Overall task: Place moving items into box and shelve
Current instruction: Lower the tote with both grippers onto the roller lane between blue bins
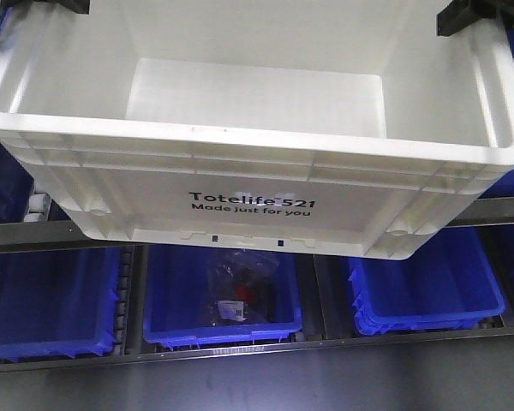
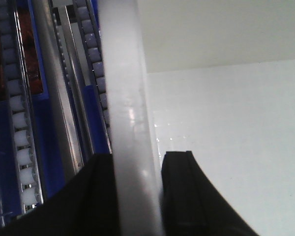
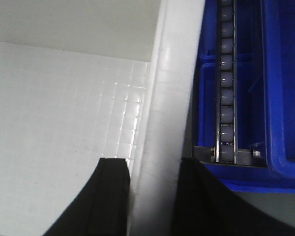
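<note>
The box [image 1: 248,201], a large white crate printed "Totelife 521", fills the upper front view and hangs above the shelf level. Its visible inside is bare white, and the moving items are out of view. My left gripper [image 2: 137,157] is shut on the box's left rim [image 2: 123,73], one black finger outside and one inside. My right gripper [image 3: 150,161] is shut on the right rim [image 3: 172,73] the same way. In the front view only black bits of the left gripper [image 1: 51,4] and right gripper [image 1: 471,17] show at the top corners.
Below the box stands a row of blue bins [image 1: 47,300] [image 1: 428,287]; the middle bin [image 1: 188,300] holds a clear bagged item [image 1: 240,287]. Roller tracks [image 2: 19,137] [image 3: 226,98] and a metal shelf rail [image 1: 497,210] run beside the box.
</note>
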Robot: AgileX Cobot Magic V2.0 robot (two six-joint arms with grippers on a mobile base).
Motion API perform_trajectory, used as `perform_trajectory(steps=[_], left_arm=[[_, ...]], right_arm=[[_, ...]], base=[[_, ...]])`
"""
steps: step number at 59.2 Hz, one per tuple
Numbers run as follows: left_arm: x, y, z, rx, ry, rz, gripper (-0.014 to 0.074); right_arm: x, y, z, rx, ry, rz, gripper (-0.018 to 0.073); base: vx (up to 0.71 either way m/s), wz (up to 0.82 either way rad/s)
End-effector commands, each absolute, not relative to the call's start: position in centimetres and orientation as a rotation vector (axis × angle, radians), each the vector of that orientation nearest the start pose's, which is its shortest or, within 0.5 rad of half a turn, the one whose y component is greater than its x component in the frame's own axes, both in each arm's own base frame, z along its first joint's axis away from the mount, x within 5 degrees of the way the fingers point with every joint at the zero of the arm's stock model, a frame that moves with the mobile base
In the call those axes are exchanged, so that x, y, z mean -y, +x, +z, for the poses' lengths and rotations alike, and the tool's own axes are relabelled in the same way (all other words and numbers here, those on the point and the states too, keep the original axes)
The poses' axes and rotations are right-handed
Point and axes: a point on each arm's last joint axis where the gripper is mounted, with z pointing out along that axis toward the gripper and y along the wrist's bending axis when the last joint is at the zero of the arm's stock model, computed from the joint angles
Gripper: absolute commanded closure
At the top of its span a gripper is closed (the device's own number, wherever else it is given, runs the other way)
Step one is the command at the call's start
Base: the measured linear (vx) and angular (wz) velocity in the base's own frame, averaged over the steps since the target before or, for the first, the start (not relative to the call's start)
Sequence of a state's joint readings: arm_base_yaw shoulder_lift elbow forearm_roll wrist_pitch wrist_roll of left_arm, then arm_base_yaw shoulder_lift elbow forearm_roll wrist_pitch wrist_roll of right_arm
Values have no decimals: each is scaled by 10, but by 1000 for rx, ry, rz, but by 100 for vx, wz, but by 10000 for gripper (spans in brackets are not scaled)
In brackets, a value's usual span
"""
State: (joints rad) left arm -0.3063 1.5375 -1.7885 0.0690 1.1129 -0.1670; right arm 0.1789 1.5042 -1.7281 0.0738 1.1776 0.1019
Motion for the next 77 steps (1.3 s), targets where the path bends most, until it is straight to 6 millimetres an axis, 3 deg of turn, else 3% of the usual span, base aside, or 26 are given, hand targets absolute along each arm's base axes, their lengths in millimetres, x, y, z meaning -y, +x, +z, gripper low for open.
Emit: perform_trajectory(steps=[1,23,50,64,77], left_arm=[[87,313,475,-2124,166,-114,594],[93,358,445,-2094,185,6,594],[94,385,427,-2048,102,64,594],[91,395,413,-2086,109,163,594],[87,398,410,-2085,81,234,594]], right_arm=[[-54,312,460,-2224,-144,115,561],[-62,360,441,-2077,-263,53,561],[-69,403,425,-1873,-292,20,561],[-75,417,410,-1883,-274,66,561],[-98,419,404,-1846,-373,64,561]], base=[[0,0],[0,0],[0,0],[0,0],[0,0]])
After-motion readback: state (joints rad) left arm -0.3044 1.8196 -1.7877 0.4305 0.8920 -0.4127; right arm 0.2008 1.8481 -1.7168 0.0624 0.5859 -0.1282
